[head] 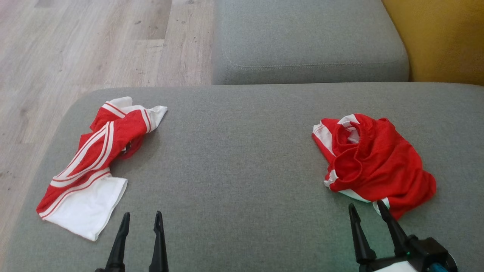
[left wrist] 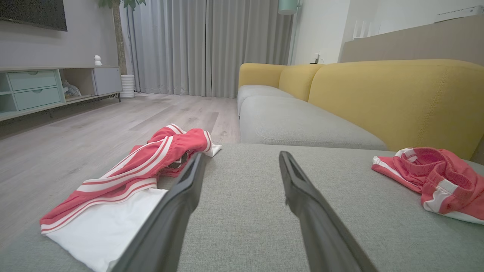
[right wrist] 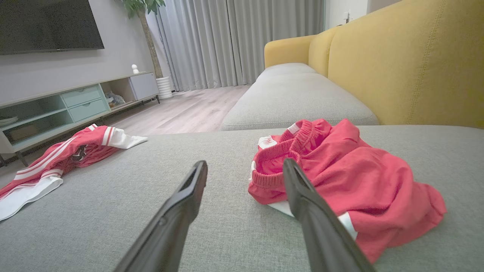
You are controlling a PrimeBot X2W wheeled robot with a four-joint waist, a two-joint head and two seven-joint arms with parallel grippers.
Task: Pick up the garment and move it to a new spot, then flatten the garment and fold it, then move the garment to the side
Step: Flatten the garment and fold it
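head view: two garments lie well apart on the grey sofa cushion (head: pixel 234 170). the striped garment (head: pixel 94 151) is at the left, close to the cushion's edge above the wooden floor (head: pixel 94 45). its long axis runs diagonally, with the white end nearest the robot and the crumpled red end pointing away and to the right. the red shorts (head: pixel 378 158) sit bunched at the right, their waistband on the far-left side; their long axis is weak, roughly far-left to near-right. the left end effector (head: pixel 142 214) hangs with fingers apart and empty, beside the white end. the right end effector (head: pixel 366 204) is also spread and empty, one fingertip overlapping the shorts' near edge; i cannot tell if it touches.

left wrist view: the left end effector (left wrist: pixel 242 155) points along bare cushion, with the striped garment (left wrist: pixel 132 170) off to its left side.

right wrist view: the right end effector (right wrist: pixel 245 162) aims at the red shorts (right wrist: pixel 340 177), one finger crossing the waistband.

risks, as i judge them: the task does not say which garment is meant. pinching one loose layer of the bunched shorts could let the rest drag or slip free. a low grasp may catch the cushion cover, and a nudge could send the striped garment off the edge.
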